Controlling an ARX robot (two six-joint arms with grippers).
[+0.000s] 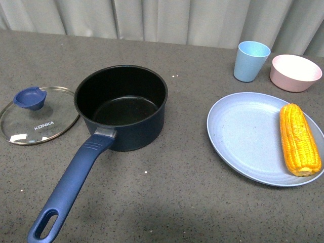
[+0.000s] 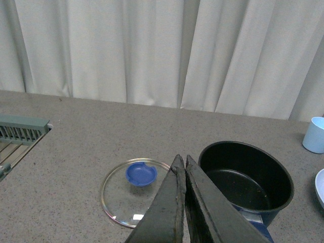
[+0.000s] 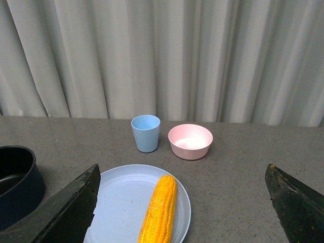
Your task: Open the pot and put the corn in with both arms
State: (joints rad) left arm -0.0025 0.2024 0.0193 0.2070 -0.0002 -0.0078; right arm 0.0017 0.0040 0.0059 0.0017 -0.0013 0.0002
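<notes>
The dark navy pot (image 1: 121, 106) stands open and empty on the grey table, its long blue handle (image 1: 71, 190) pointing toward me. Its glass KONKA lid (image 1: 38, 121) with the blue knob (image 1: 30, 97) lies flat on the table left of the pot, rim not quite touching it. The corn (image 1: 299, 139) lies on the right side of a pale blue plate (image 1: 243, 136). My left gripper (image 2: 181, 161) is shut and empty, held back short of the lid (image 2: 134, 191) and pot (image 2: 245, 179). My right gripper (image 3: 182, 202) is wide open, held back short of the plate and corn (image 3: 159, 207). Neither arm shows in the front view.
A light blue cup (image 1: 251, 61) and a small pink bowl (image 1: 295, 72) stand behind the plate near the curtain. A grey rack or sink edge (image 2: 20, 134) shows at the far left in the left wrist view.
</notes>
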